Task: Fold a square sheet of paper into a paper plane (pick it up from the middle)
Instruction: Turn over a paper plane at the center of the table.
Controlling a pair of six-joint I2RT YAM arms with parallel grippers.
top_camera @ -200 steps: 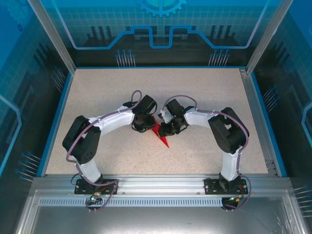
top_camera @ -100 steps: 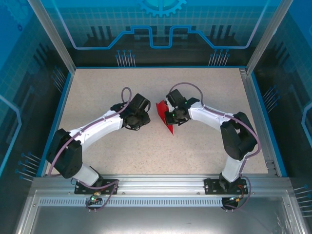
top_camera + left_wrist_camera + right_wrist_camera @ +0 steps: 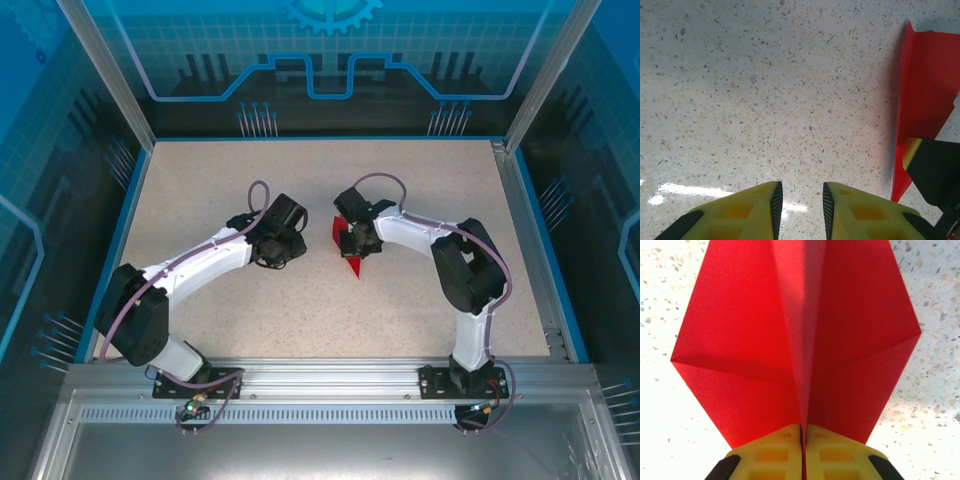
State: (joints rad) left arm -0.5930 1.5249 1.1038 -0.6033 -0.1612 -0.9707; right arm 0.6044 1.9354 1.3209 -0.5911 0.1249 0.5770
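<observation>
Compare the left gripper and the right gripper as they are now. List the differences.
The right gripper is shut on the folded red paper, pinching it along its centre crease. The left gripper holds nothing, and its jaws are slightly apart. The right gripper is at the paper, while the left gripper hangs over bare table with the paper off to its side. Both are yellow.

Far end of paper plane (image 3: 735,335) past the upper edge, crease base inside the right tool (image 3: 803,432)
</observation>
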